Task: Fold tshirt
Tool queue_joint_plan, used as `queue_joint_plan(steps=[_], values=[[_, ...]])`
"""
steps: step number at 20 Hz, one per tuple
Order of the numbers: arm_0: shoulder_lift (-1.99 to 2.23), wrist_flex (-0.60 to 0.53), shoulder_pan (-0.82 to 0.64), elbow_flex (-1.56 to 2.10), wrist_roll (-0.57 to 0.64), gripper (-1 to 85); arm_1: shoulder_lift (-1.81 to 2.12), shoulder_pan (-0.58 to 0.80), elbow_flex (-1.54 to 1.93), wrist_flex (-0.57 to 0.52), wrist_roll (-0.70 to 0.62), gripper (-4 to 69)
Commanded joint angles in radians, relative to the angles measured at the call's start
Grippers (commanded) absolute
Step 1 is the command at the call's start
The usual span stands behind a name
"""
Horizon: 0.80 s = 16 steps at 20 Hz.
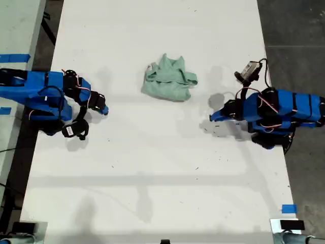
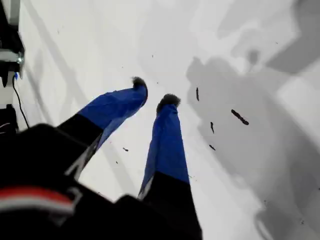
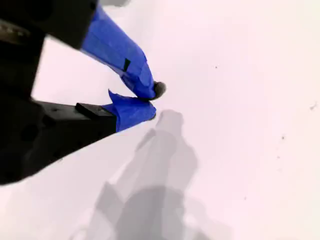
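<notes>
The tshirt [image 1: 168, 80] lies in a small pale green bundle, folded over itself, on the white table [image 1: 152, 173] a little behind its middle. It does not show in either wrist view. My first gripper [image 1: 213, 118] [image 2: 155, 93] is at the exterior view's right, low over the table and a short way from the tshirt's side. Its blue fingers are open with nothing between them. My second gripper [image 1: 104, 109] [image 3: 154, 102] is at the exterior view's left, farther from the tshirt. It is shut on nothing, tips together over bare table.
Small black specks [image 2: 239, 117] mark the table just ahead of my first gripper. A blue tape strip [image 1: 288, 208] sits near the table's front corner at the exterior view's right. Dark floor [image 1: 299, 30] borders the table there, and a second pale table [image 1: 20, 30] stands at the left.
</notes>
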Motion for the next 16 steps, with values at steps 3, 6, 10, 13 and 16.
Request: queue_joint_plan(steps=[3,6,10,13,16], values=[[0.304,-0.015,0.023,0.233,-0.071,0.1,0.235,-0.032,0.141,0.087,0.084,-0.1],[0.612,0.141,0.017,0.387,-0.140,0.1,0.235,0.035,0.143,0.086,0.196,3.3],[0.916,0.425,-0.011,0.387,-0.106,2.6,0.261,0.092,0.155,0.054,0.172,4.9],[0.917,0.434,0.092,0.385,-0.092,6.3,0.261,0.153,0.155,0.055,-0.414,5.0],[0.917,0.434,0.170,0.385,-0.091,6.3,0.262,0.153,0.152,0.067,-0.445,4.0]])
